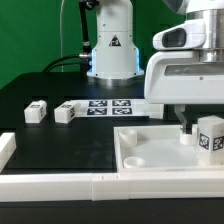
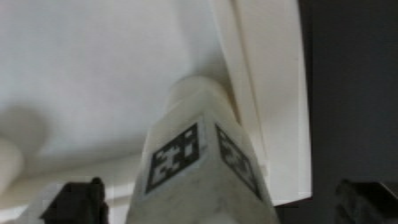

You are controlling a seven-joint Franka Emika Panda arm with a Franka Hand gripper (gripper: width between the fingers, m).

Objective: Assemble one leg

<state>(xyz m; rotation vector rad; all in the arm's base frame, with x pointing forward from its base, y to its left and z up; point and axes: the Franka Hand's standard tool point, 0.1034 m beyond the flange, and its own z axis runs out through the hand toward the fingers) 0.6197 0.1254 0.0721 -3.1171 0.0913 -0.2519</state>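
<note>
Gripper [image 2: 214, 205] open wide, leg [image 2: 192, 150] upright between jaws, untouched, fingertips cropped at frame edge, tray-like part [image 1: 150, 150] beneath, partly hidden.

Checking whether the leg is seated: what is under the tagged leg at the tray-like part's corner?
The leg stands upright on the white tray-like part, by its corner at the exterior view's right. The wrist view shows white tray surface around the leg; its bottom end, and any recess beneath, is covered.

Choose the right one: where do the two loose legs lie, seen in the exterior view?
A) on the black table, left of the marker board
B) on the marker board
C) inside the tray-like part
A: both loose legs rest on the black table, to the exterior view's left of the marker board.
</note>
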